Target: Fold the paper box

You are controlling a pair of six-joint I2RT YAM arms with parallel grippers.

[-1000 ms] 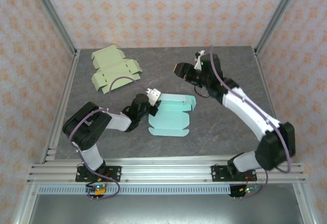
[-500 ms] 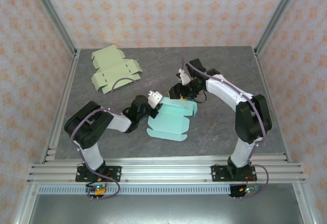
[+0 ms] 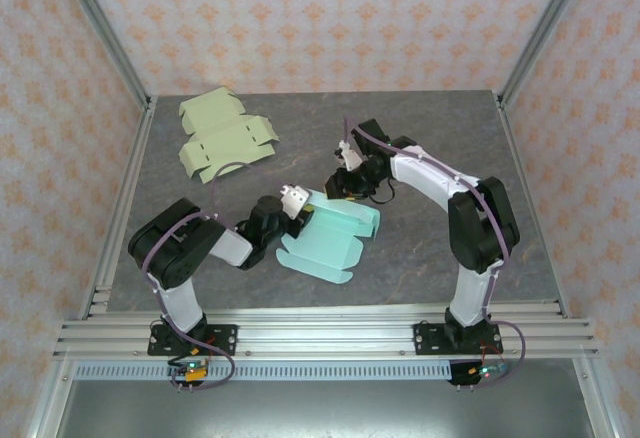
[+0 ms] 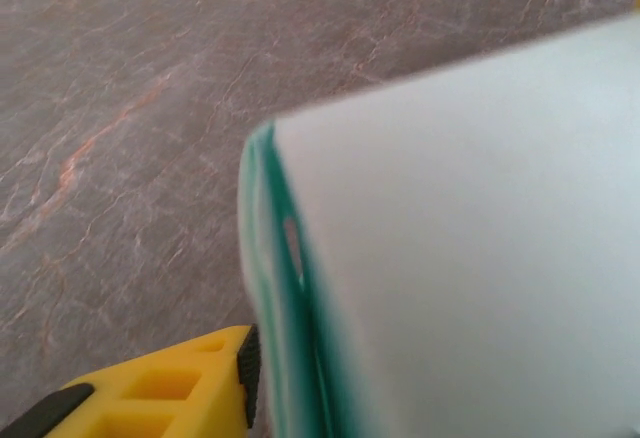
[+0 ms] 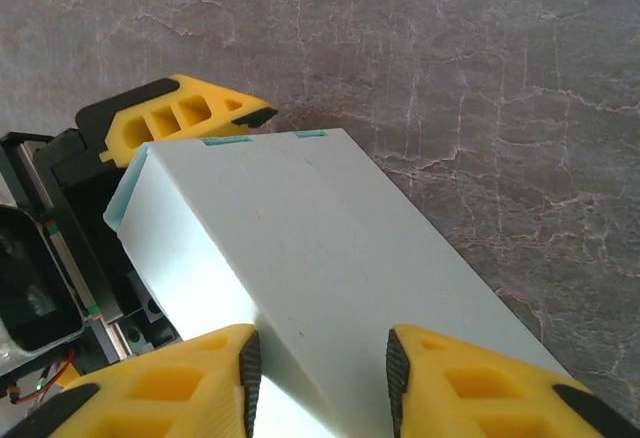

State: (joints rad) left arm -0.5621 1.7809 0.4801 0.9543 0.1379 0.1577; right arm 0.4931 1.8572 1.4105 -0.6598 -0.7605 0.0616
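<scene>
The grey worktop (image 3: 420, 248) is taken up near its middle by the teal paper box (image 3: 335, 233), which is only partly folded. Its far wall is raised and doubled over, while the near flaps are spread flat. A pale green blank (image 3: 225, 138) is left lying flat at the far left corner, well apart from the work.

The step in hand is judged to be the forming of the box's walls. The left claw (image 3: 292, 198) is set against the box's left end. The right claw (image 3: 340, 180) is brought down on the far left corner of the raised wall.

In the right wrist view the folded wall (image 5: 300, 228) is seen running between the two yellow fingers (image 5: 200, 378). They are held apart on either side of it, and whether they press it cannot be told. In the left wrist view a single yellow finger (image 4: 170, 388) is seen just beside the panel's teal edge (image 4: 262, 288), so whether that claw is spread or pinching cannot be told.

For the next move, a steady hold on the raised wall is judged to be needed while a side flap is lifted and tucked.

No brand, label or writing can be read anywhere.
</scene>
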